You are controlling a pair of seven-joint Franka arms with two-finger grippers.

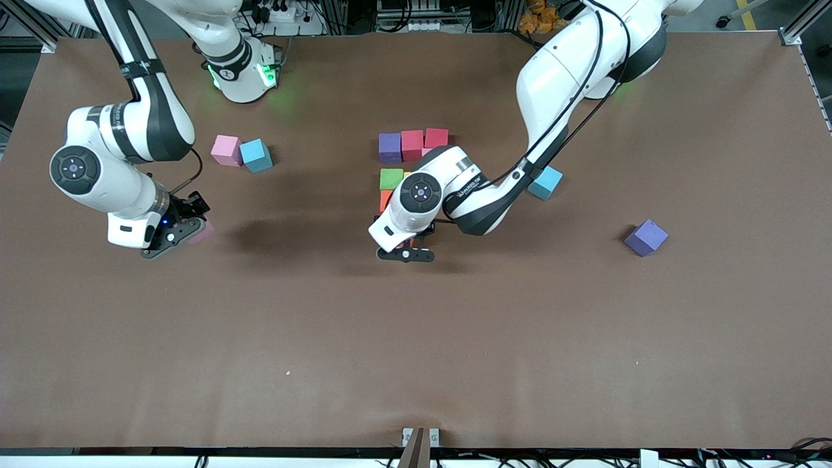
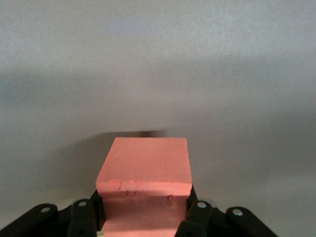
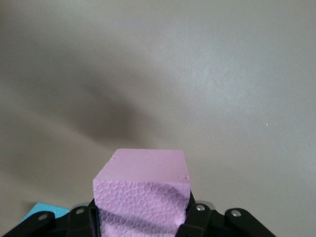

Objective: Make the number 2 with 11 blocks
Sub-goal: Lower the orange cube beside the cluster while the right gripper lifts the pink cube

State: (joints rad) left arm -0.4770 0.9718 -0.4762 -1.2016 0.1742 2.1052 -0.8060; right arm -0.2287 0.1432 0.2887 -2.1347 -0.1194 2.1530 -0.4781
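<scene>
Wrist views show the left gripper clamping a matte orange cube, the right gripper a dimpled pink cube.

Brown table, purple block, light-blue cubes, pink block, clustered blocks.
</scene>
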